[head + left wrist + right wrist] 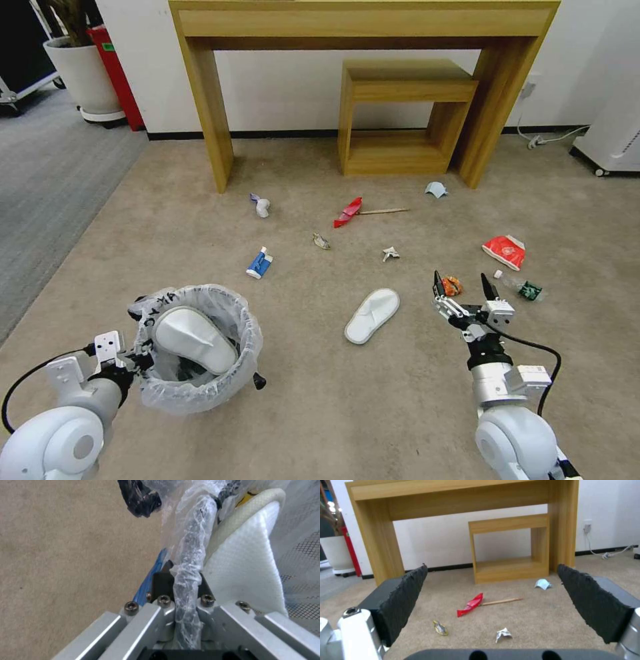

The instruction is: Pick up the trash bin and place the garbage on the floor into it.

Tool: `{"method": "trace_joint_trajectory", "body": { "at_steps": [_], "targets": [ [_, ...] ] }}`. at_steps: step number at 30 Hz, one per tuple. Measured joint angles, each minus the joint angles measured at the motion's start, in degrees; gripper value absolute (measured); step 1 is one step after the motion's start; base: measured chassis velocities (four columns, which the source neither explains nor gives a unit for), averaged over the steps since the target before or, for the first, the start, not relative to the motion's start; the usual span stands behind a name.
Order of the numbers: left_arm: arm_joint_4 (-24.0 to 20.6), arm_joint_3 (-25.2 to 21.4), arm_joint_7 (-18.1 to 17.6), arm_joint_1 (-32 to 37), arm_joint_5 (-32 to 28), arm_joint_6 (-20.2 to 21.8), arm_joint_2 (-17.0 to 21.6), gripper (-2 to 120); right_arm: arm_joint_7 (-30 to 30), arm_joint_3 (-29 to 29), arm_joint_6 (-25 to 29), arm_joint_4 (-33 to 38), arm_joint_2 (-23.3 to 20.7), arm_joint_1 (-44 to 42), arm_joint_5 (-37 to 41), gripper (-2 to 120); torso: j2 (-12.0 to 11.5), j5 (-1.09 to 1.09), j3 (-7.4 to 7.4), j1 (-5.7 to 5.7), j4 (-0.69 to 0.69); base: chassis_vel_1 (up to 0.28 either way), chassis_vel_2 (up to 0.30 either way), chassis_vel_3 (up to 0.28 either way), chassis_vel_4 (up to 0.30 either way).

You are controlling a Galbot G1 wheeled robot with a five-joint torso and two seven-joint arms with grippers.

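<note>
My left gripper [137, 360] is shut on the near rim of the trash bin [193, 397], a small round bin lined with a crinkly bag. The left wrist view shows its jaws clamped on the bag-wrapped rim [188, 580]. One white slipper [193, 339] lies inside the bin. On the beige floor [333, 413] lies the garbage: a second slipper [372, 315], blue-white carton [259, 263], red wrapper [348, 212] with wooden stick [383, 211], pale blue mask [436, 189], another red wrapper [505, 251], clear bottle [523, 288]. My right gripper [463, 287] hangs open by the orange packet [452, 285].
A tall wooden console table [207, 100] and a small wooden cube stool [400, 120] stand against the far wall. A white planter [83, 73] and red bin [117, 73] sit far left by grey carpet [47, 187]. A white appliance [617, 133] stands far right.
</note>
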Motion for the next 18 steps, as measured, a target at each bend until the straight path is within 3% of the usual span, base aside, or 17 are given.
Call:
{"method": "trace_joint_trajectory", "body": {
  "at_steps": [18],
  "targets": [
    [0.4, 0.1, 0.0, -0.5, -0.2, -0.1, 0.2, 1, -0.6, -0.6, 0.4, -0.7, -0.4, 1.1, 0.8, 99, 0.0, 0.00, 0.01, 0.00, 0.00, -0.071, 0.071, 0.067, -0.065]
  ]
}}
